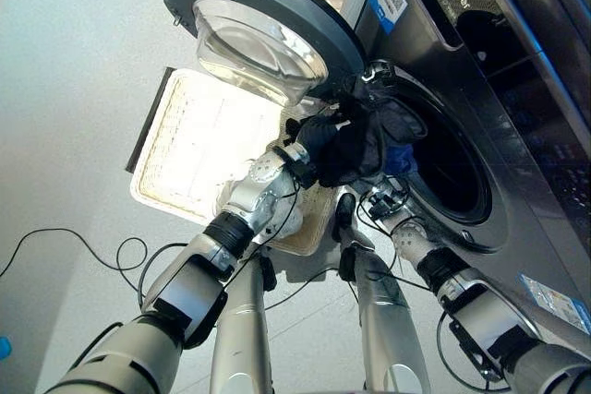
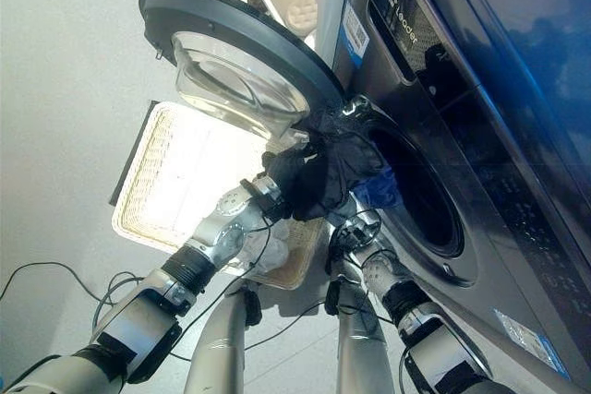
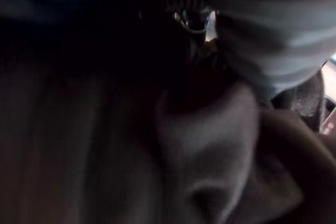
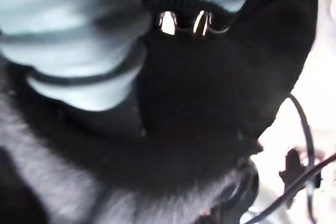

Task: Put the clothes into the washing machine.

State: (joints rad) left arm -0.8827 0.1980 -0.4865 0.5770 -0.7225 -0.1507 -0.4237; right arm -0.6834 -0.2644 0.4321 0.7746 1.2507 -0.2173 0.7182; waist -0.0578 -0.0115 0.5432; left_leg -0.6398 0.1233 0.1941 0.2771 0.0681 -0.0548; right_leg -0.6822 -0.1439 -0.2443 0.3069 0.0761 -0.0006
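Left eye view: dark garment (image 1: 355,140) bunched at washing machine (image 1: 480,126) door opening.

A dark, soft, matt cloth garment (image 1: 355,140) is seen bunched at the mouth of the washing machine (image 1: 517,136), with a patch of blue cloth (image 1: 400,158) beside it. The machine's front is finished in smooth, dark grey, slightly glossy metal or plastic; which of the two cannot be told. Its open door (image 1: 263,20) is made of a matt dark rim around a clear, glossy bowl. A pale woven basket (image 1: 199,140), rough in texture, is set on a smooth, matt grey floor (image 1: 65,89).
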